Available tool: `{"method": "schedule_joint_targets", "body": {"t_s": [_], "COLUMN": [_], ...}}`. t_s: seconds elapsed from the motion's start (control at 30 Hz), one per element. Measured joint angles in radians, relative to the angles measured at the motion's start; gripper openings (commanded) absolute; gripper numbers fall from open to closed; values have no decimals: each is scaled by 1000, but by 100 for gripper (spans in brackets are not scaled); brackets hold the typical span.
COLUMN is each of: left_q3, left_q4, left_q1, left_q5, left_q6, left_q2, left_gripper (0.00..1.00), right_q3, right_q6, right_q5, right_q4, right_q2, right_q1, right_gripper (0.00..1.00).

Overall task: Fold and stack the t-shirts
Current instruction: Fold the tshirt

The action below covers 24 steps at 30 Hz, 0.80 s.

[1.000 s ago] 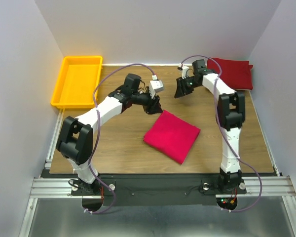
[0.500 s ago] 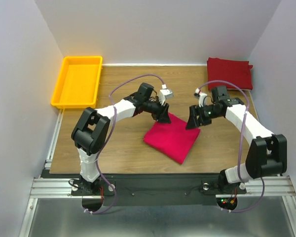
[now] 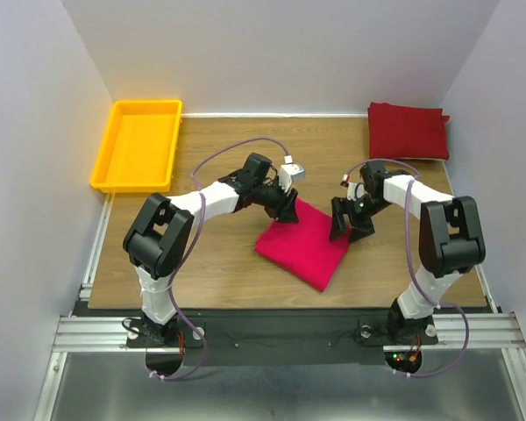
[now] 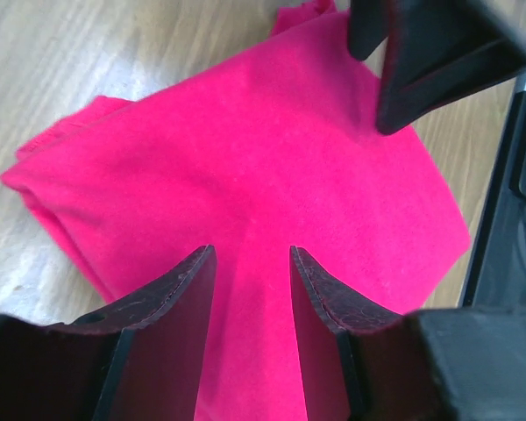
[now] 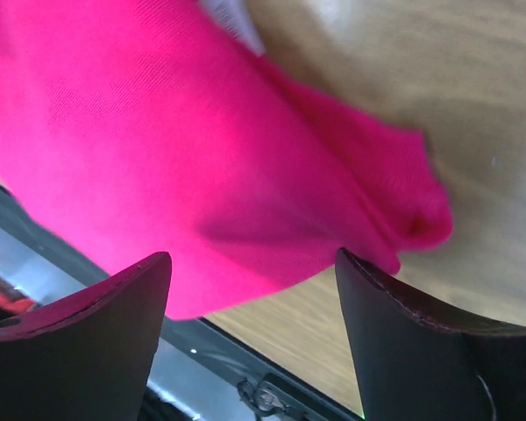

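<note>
Top external view showed the right gripper [image 3: 340,224] at the 3 o'clock corner of the folded magenta t-shirt [image 3: 307,241]. The right wrist view had its jaws spread wide above that corner with nothing between them, so it was released. The left gripper [image 3: 287,209] stood at the shirt's 12 o'clock corner. In the left wrist view its fingers [image 4: 180,298] were parted by a narrower gap, pink cloth showing through and nothing pinched, so it too gripped nothing. Whether either set of fingertips pressed on the cloth could not be told. A dark finger of the right gripper [image 4: 430,53] showed at 1 o'clock in the left wrist view, over the far edge of the shirt.

The wooden table [image 3: 219,254] filled the space between pale walls [image 3: 35,132] on three sides. The magenta t-shirt lay as a folded square turned like a diamond, just toward 5 o'clock of the table's middle. The yellow tray [image 3: 127,185] sat at the 10 o'clock corner. The crimson t-shirt [image 3: 408,130] lay folded at the 1 o'clock corner, well apart from the pink one.

The left arm [image 3: 158,237] rose from its base, bent at the elbow and reached toward 2 o'clock. The right arm [image 3: 447,237] doubled back at its elbow, its forearm pointing toward 10 o'clock and its wrist turned down.
</note>
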Motion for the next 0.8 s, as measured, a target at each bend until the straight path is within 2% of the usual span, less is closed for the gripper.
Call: {"method": "schedule_joint_targets", "body": {"t_s": [0.27, 0.43, 0.53, 0.67, 0.8], "left_q3": [-26, -28, -11, 24, 74], "left_q4": [24, 25, 26, 32, 35], "left_q1": [24, 70, 114, 188, 254], "left_q5": [-6, -14, -21, 0, 29], "left_q6": [3, -2, -5, -35, -50], "left_q2": [-53, -42, 25, 154, 175], "left_gripper": [50, 46, 43, 40, 40], "right_q3": [84, 278, 404, 470, 504], "right_q6": [42, 54, 57, 55, 41], "right_q5": [0, -10, -15, -1, 29], "right_q4": [-41, -44, -18, 23, 60], "right_q2": [122, 264, 346, 386, 396], "right_q1": [-2, -1, 0, 1, 1], "right_gripper": [77, 76, 76, 76, 76]}}
